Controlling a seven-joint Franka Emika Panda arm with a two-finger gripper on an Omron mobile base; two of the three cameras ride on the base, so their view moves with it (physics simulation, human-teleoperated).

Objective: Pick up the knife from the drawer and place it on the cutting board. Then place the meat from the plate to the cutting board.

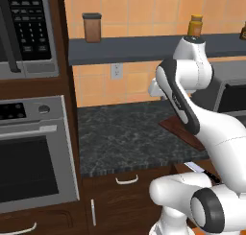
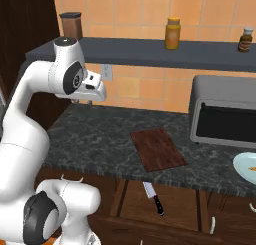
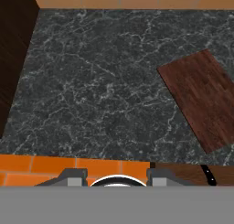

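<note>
The knife [image 2: 154, 197] lies in the open drawer [image 2: 175, 206] below the counter edge, its pale blade pointing toward the counter and its black handle [image 3: 209, 175] toward the room. The cutting board [image 2: 157, 149] lies flat and bare on the dark stone counter just above the drawer. At the right edge sits the pale plate [image 2: 246, 167], cut off by the frame, with the small orange meat [image 2: 252, 168] on it. My gripper [image 2: 90, 101] hangs high over the counter, left of the board, open with nothing between its fingertips [image 3: 75, 177].
A grey toaster oven [image 2: 225, 111] stands behind the board to the right. A dark shelf [image 2: 150, 51] with jars runs along the tiled wall. A built-in oven [image 1: 33, 152] and a microwave [image 1: 26, 32] fill the tall cabinet on the left.
</note>
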